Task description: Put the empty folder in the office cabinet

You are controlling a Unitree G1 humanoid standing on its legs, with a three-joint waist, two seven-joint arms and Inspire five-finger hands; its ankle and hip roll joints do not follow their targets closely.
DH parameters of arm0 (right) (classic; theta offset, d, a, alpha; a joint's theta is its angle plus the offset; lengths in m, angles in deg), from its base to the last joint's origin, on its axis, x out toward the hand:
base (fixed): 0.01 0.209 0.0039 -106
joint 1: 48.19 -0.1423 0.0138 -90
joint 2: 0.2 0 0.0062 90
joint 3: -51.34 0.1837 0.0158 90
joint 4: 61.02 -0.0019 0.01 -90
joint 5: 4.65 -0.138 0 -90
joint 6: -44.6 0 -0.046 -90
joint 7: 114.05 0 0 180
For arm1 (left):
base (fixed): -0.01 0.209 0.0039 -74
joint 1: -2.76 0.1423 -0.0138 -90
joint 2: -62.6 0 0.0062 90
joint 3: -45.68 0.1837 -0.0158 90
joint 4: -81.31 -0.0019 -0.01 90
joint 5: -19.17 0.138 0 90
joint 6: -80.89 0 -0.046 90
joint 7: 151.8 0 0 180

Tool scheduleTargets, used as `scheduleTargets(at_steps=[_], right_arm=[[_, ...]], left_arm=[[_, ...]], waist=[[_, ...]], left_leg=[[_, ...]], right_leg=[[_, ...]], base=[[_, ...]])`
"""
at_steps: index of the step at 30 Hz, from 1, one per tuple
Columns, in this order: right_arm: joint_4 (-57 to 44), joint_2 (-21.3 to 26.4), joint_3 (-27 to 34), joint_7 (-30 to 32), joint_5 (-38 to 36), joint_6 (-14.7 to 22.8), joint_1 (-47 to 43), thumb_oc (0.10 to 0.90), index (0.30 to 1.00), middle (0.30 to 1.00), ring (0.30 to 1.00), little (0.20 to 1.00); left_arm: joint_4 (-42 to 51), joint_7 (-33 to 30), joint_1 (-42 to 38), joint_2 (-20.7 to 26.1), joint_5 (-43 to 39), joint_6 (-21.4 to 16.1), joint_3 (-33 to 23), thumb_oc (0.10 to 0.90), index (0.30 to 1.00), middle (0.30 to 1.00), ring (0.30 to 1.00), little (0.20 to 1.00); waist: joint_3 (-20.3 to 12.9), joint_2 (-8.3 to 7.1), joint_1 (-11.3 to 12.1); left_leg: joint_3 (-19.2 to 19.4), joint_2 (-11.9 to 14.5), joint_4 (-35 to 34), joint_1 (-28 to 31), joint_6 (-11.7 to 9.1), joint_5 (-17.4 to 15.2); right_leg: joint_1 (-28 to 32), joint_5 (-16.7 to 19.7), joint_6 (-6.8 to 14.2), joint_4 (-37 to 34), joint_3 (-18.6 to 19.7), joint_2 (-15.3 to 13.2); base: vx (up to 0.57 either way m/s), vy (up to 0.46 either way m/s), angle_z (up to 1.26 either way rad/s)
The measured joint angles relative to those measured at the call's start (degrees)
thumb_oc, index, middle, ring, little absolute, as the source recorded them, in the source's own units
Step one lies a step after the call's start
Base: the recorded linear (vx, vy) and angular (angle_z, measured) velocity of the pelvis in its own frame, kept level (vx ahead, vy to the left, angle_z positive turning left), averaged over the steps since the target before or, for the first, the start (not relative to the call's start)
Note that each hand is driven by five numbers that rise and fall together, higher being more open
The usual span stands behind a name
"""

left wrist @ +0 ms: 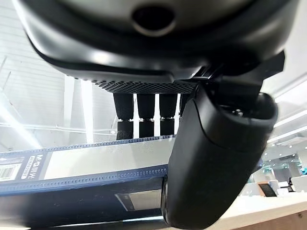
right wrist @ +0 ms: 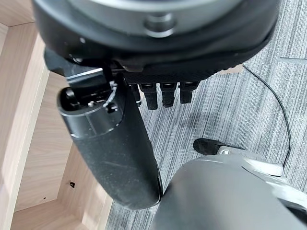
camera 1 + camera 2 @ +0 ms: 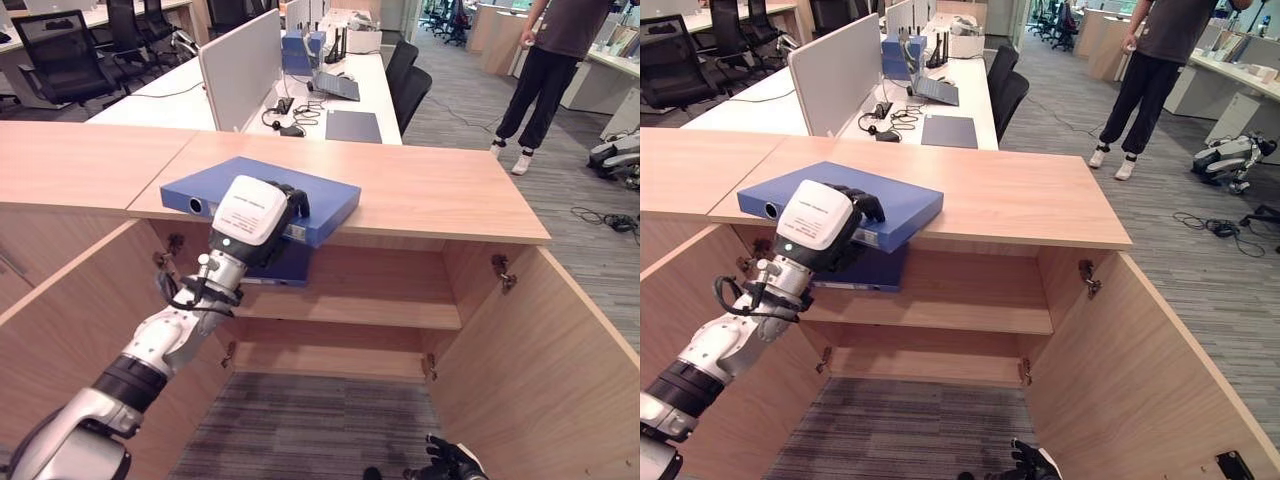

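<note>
This is an office with a grey striped carpet (image 3: 300,420) and long white desks (image 3: 180,95) at the back. A person (image 3: 545,70) in dark trousers stands on the carpet far off to the right. Close by is a low wooden cabinet (image 3: 440,190) with both its doors (image 3: 540,370) swung open. Inside it is a wooden shelf (image 3: 350,305).

A blue folder (image 3: 325,195) lies flat on top of the cabinet. Its front edge sticks out past the cabinet's top. The left hand (image 3: 262,215) holds that front edge. Its fingers (image 1: 146,110) curl over the top of the folder and its thumb (image 1: 216,158) presses from below, so it pinches the folder. A second blue folder (image 3: 290,265) sits on the shelf, just under the hand.

The right hand (image 3: 452,462) hangs low over the carpet in front of the cabinet. Its fingers (image 2: 165,93) are loose and hold nothing.
</note>
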Motion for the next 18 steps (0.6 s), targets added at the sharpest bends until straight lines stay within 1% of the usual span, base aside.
scheduleTargets(at_steps=[1,2,3,4,5,7,8,10,11,12,13,14,17,18], right_arm=[[-0.8,0.0,0.0,0.0,0.0,0.0,-0.1,0.8,0.9,0.9,0.9,0.9],[-3.7,0.2,0.4,0.1,-0.3,-0.7,0.3,0.8,0.9,0.9,0.9,0.9],[-5.3,0.2,0.4,0.1,-0.8,-0.7,0.5,0.8,0.9,0.9,0.9,0.9],[-6.9,0.2,0.5,0.1,-2.0,-1.1,0.5,0.8,0.9,0.9,0.9,0.9],[-9.4,0.2,0.8,0.1,-3.4,-0.8,0.1,0.8,0.9,0.9,0.9,0.9],[-11.0,0.5,0.8,0.2,-5.4,-0.8,-1.0,0.8,0.9,0.9,0.9,0.9],[-11.5,0.6,0.9,0.1,-6.4,-0.6,-1.7,0.8,0.9,0.9,0.9,0.9],[-11.5,0.6,1.1,0.2,-7.3,-0.4,-3.5,0.8,0.9,0.9,0.9,0.9],[-11.5,0.8,1.1,0.2,-7.3,-0.4,-4.0,0.8,0.9,0.9,0.9,0.9],[-11.5,1.1,1.2,0.2,-7.3,-0.2,-4.4,0.8,0.9,0.9,0.9,0.9],[-11.4,1.6,1.2,0.2,-7.3,-0.2,-4.4,0.8,0.9,0.9,0.9,0.9],[-11.2,1.8,1.2,0.3,-7.3,-0.2,-4.4,0.8,0.9,0.9,0.9,0.9],[-10.5,2.7,1.2,0.6,-7.3,-0.7,-3.7,0.8,0.9,0.9,0.9,0.9],[-10.5,2.8,1.2,0.6,-7.3,-0.9,-3.7,0.8,0.9,0.9,0.9,0.9]], left_arm=[[2.8,0.6,2.3,-0.5,-0.9,-0.4,-2.1,0.4,0.3,0.3,0.3,0.3],[8.6,2.4,7.1,-3.7,-5.0,-1.5,-8.0,0.4,0.3,0.3,0.3,0.3],[12.9,2.6,9.6,-6.7,-8.9,-2.5,-11.5,0.4,0.3,0.3,0.3,0.3],[17.1,3.6,11.1,-10.2,-14.5,-2.8,-14.1,0.4,0.3,0.3,0.3,0.3],[23.1,4.4,12.3,-14.0,-23.5,-4.6,-17.3,0.4,0.3,0.3,0.3,0.3],[27.6,5.4,11.5,-14.8,-35.2,-7.0,-17.8,0.4,0.3,0.3,0.3,0.3],[29.7,6.0,11.1,-15.9,-40.7,-7.9,-17.9,0.4,0.3,0.3,0.3,0.3],[31.7,6.9,9.4,-16.8,-49.0,-10.6,-18.0,0.4,0.3,0.3,0.3,0.3],[32.5,7.7,8.9,-16.7,-52.3,-11.4,-18.0,0.4,0.3,0.3,0.3,0.3],[33.8,10.6,8.0,-16.7,-59.3,-11.9,-18.0,0.4,0.3,0.3,0.3,0.3],[34.5,12.8,7.2,-16.7,-64.4,-12.4,-17.8,0.4,0.3,0.3,0.3,0.3],[34.8,13.8,6.9,-16.7,-66.9,-12.5,-17.3,0.4,0.3,0.3,0.3,0.3],[35.3,19.0,6.5,-16.7,-79.2,-12.4,-14.8,0.4,0.3,0.3,0.3,0.3],[35.2,20.0,6.5,-16.7,-81.1,-12.1,-14.2,0.4,0.3,0.3,0.3,0.3]], waist=[[0.0,0.25,0.0],[0.2,0.71,-0.2],[0.3,0.88,-0.1],[0.4,1.06,0.2],[0.7,1.44,0.3],[0.7,2.23,1.0],[0.7,2.61,1.1],[0.9,3.24,1.6],[0.8,3.49,1.7],[0.9,4.04,1.9],[0.9,4.51,2.5],[1.0,4.79,2.7],[1.4,5.4,2.8],[1.5,5.51,2.8]], left_leg=[[0.0,0.0,0.0,0.0,0.0,0.0],[0.0,0.0,0.0,-0.1,0.0,0.0],[0.0,0.0,0.0,-0.1,0.3,0.2],[-0.2,0.0,0.0,-0.1,0.4,0.3],[-0.4,0.0,0.0,0.0,0.4,0.3],[-1.2,0.0,0.0,0.3,0.3,0.2],[-1.4,0.0,0.0,0.0,0.4,-0.3],[-1.7,0.0,0.0,0.0,0.3,-0.2],[-1.9,0.0,0.0,0.0,0.2,-0.2],[-2.4,0.0,0.0,0.0,0.2,-0.2],[-2.5,0.0,0.0,0.1,0.2,-0.2],[-2.6,0.0,0.0,0.0,0.2,-0.2],[-3.7,-0.1,0.0,-0.1,0.2,-0.1],[-3.8,-0.1,0.0,-0.1,0.2,-0.1]], right_leg=[[0.0,0.0,0.0,0.0,0.0,0.0],[-0.1,-0.1,-0.1,0.0,0.0,0.0],[0.0,-0.1,-0.1,0.0,-0.2,0.0],[0.0,-0.2,-0.1,0.0,-0.3,0.0],[0.2,-0.3,-0.1,0.0,-0.5,0.0],[1.0,-0.7,0.0,0.0,-1.2,-0.1],[1.0,-0.6,0.0,0.0,-1.3,-0.1],[1.1,-0.7,0.0,0.0,-1.6,0.0],[1.1,-0.7,0.0,0.0,-1.7,0.0],[1.5,-0.8,-0.1,0.0,-2.1,-0.1],[1.7,-0.9,-0.2,0.0,-2.3,0.0],[1.7,-0.9,-0.2,0.0,-2.5,0.0],[2.1,-1.2,-0.1,0.0,-3.3,-0.1],[2.1,-1.2,-0.1,0.0,-3.4,-0.1]], base=[[-0.04,-0.031,0.0],[0.0,0.0,0.0],[0.0,-0.022,0.04],[0.02,-0.018,0.08],[0.01,-0.024,0.17],[-0.01,-0.025,0.18],[-0.01,-0.019,0.13],[-0.01,-0.019,0.12],[-0.03,-0.017,0.12],[-0.05,-0.018,0.11],[-0.04,-0.012,0.11],[-0.02,-0.012,0.1],[-0.01,-0.016,0.15],[-0.02,-0.016,0.11]])
